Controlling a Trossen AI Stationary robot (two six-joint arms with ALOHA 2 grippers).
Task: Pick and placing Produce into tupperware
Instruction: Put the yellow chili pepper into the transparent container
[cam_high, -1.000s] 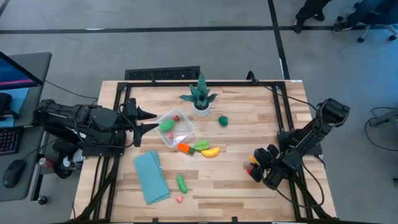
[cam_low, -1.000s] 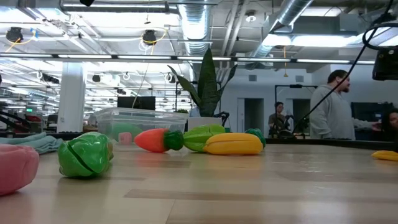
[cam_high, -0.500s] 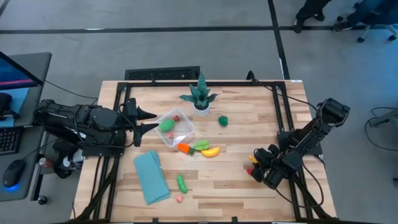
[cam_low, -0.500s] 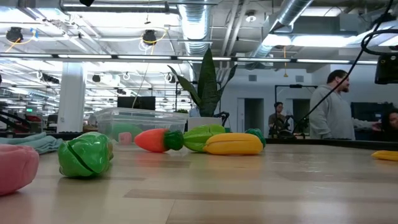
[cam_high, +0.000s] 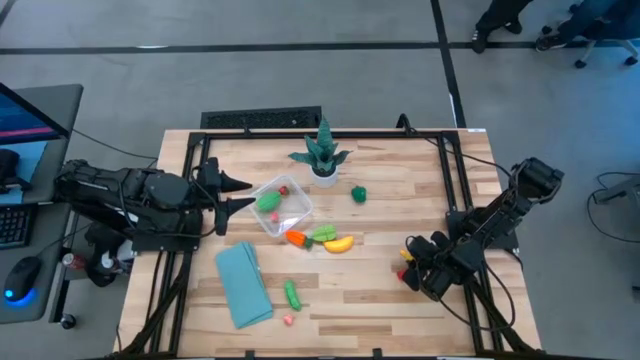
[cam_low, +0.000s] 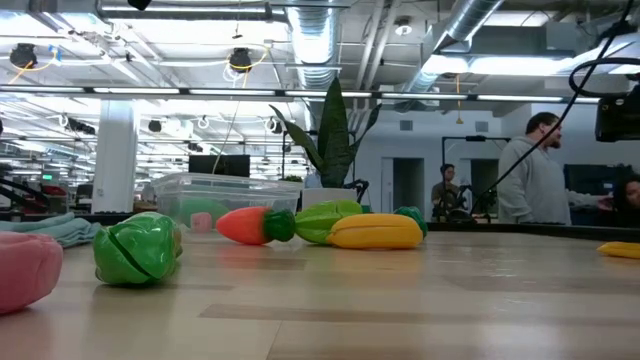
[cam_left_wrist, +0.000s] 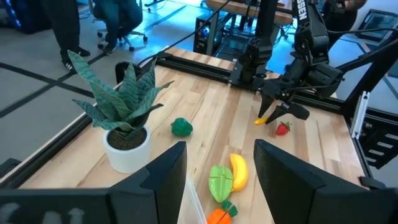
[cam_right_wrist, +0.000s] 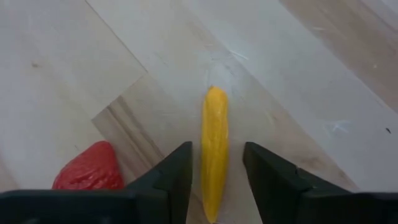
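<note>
My left gripper (cam_high: 243, 193) waits with fingers apart just left of the tupperware (cam_high: 283, 206) (green and red produce inside). My right gripper (cam_right_wrist: 215, 165) is low at the table's right edge — jaws narrow, straddling a yellow piece (cam_right_wrist: 214, 149), not visibly clamped; a red strawberry (cam_right_wrist: 89, 168) lies beside.

Bright even overhead light, soft shadows
</note>
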